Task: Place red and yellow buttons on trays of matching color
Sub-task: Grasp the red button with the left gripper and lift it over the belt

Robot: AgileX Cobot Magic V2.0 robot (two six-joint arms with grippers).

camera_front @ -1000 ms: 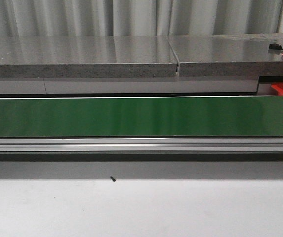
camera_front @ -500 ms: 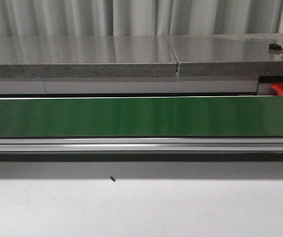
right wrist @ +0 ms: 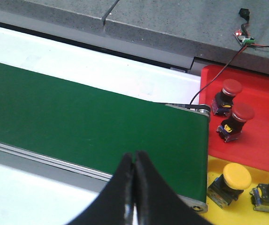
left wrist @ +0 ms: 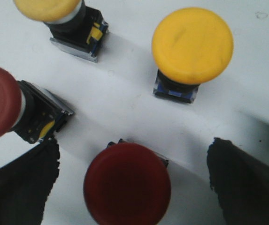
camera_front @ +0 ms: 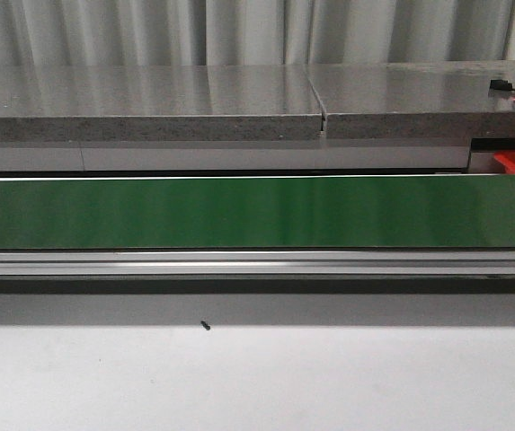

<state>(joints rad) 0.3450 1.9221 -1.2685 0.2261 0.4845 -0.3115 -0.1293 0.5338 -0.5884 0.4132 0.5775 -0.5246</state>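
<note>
Left gripper (left wrist: 132,187) spread wide, fingers either side of an upright red button (left wrist: 127,183) on the white table (left wrist: 125,103), not touching it. Nearby: a second red button (left wrist: 12,110) standing upright, an upright yellow button (left wrist: 192,44), another yellow one (left wrist: 61,14) partly out of view. Right gripper (right wrist: 134,187) pressed together, empty, over the green belt (right wrist: 87,122). At the belt's end, the red tray (right wrist: 261,126) holds two red buttons and the yellow tray (right wrist: 219,211) two yellow. Judgement: buttons are rigid plastic, light, top-heavy; smooth domed cap likely slips. Better hold is the square black base or neck below the cap.
</note>
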